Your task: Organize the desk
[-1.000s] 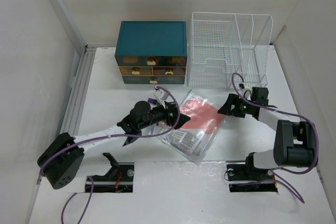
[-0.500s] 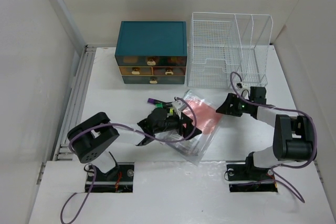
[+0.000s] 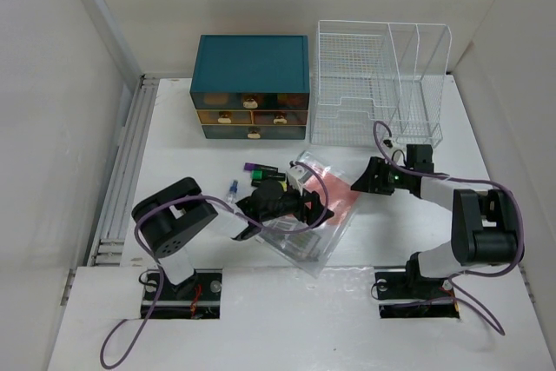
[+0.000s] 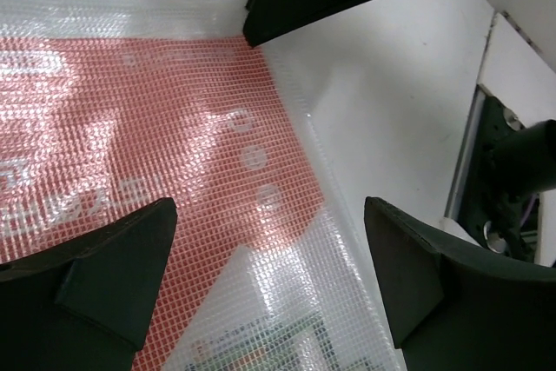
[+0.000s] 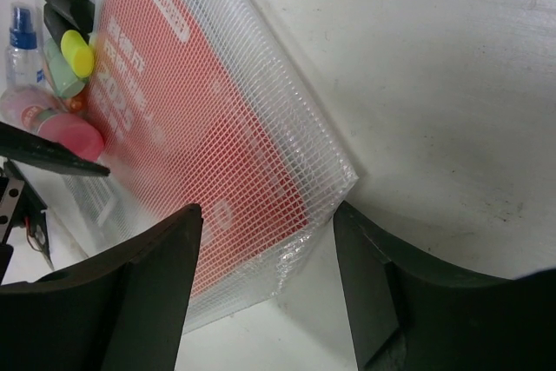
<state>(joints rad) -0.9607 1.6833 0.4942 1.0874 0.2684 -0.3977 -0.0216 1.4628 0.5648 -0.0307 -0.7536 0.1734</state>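
Left gripper [image 3: 314, 208]: the fingers [image 4: 113, 275] are spread wide and nothing is pinched. Under and between them lies a clear mesh pouch [image 4: 287, 310]. A red printed sheet [image 4: 130, 128] is seen through the pouch wall, ahead of the fingertips and toward the left finger. A paler printed insert shows at the near end, between the two fingers. Contact between fingers and pouch cannot be told.

Right gripper [image 3: 358, 182]: the fingers [image 5: 148, 293] are likewise held apart, with nothing clamped. The pouch [image 5: 208, 128] corner lies just ahead of the gap between the fingertips, flat on the desk [image 5: 434, 84].

Beyond the left finger of the right gripper, at the pouch's far edge, a row of small items is noted: a yellow-capped highlighter [image 5: 78, 54], a dark marker [image 5: 65, 2], a small spray bottle [image 5: 19, 28] and a pink-capped tube [image 5: 61, 132]. These are just beside the pouch, not inside it.

The desk [image 3: 174, 145] lies beneath both grippers and carries everything listed. At its far edge, well beyond both sets of fingertips, a teal drawer box [image 3: 252, 84] stands with all drawers closed, contents hidden. Just beside it stands a white wire rack [image 3: 373, 84] with stacked trays and upright slots.
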